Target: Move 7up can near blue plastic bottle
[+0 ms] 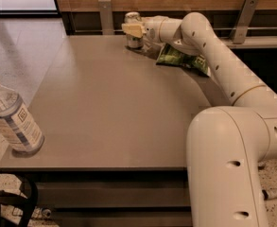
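The 7up can (134, 42) stands upright at the far edge of the grey table (114, 108), its shiny top showing. My gripper (133, 29) reaches in from the right and is closing around the can's upper body; one cream finger (132, 30) lies across its front, the other is hidden behind it. The can rests on the table. The blue plastic bottle (11, 117), clear with a white cap and striped label, stands at the near left corner of the table, far from the can.
A green crinkled chip bag (181, 58) lies just right of the can, under my arm (209, 37). A wooden wall with metal rail brackets (106, 14) runs behind the table. My base (228, 169) fills the near right.
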